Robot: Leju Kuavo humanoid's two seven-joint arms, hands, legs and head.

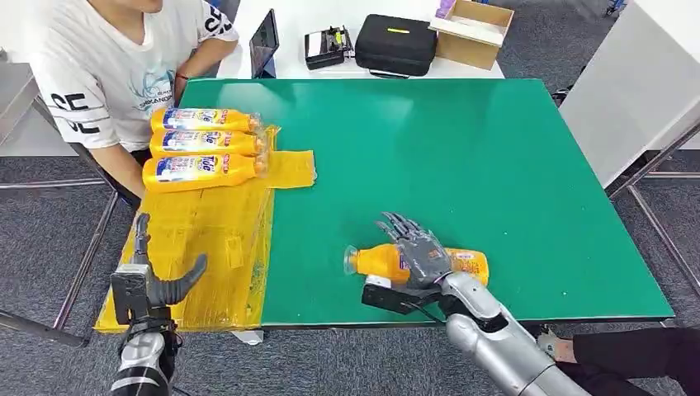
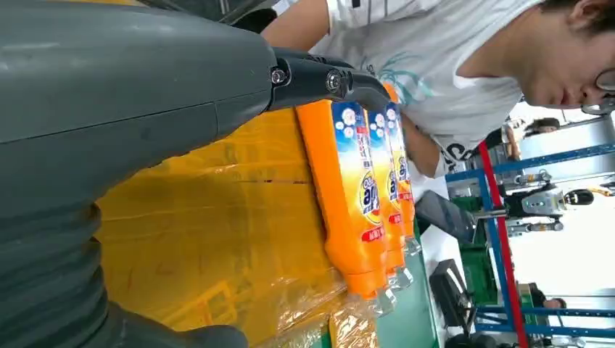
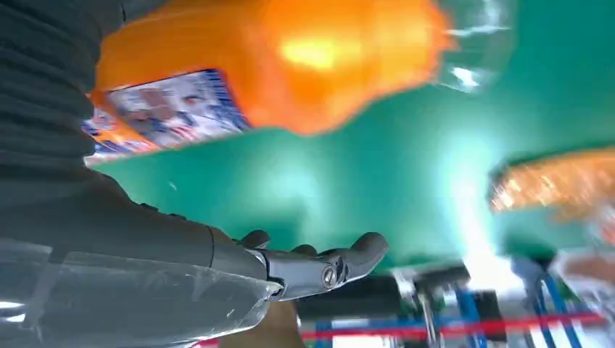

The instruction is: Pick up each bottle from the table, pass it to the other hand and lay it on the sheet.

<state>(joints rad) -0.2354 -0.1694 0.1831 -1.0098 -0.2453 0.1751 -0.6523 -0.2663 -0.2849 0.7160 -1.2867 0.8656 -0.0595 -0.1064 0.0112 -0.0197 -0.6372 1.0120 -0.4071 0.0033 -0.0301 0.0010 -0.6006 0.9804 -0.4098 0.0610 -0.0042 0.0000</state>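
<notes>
Orange bottle (image 1: 388, 261) lying on green table (image 1: 462, 148), right of yellow sheet (image 1: 206, 239); right hand (image 1: 421, 252) over bottle, fingers spread, grasp unclear; left hand (image 1: 153, 285) at sheet's near edge, fingers apart, nothing held; three bottles (image 1: 202, 144) at sheet's far end.

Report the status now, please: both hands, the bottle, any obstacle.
Right hand open over the lone bottle, not gripping. Left hand open above the yellow sheet. Three bottles already on it. Nothing in the way.

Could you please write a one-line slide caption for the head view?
Right hand reaches over an orange bottle on the green table; three bottles lie on the yellow sheet.
</notes>
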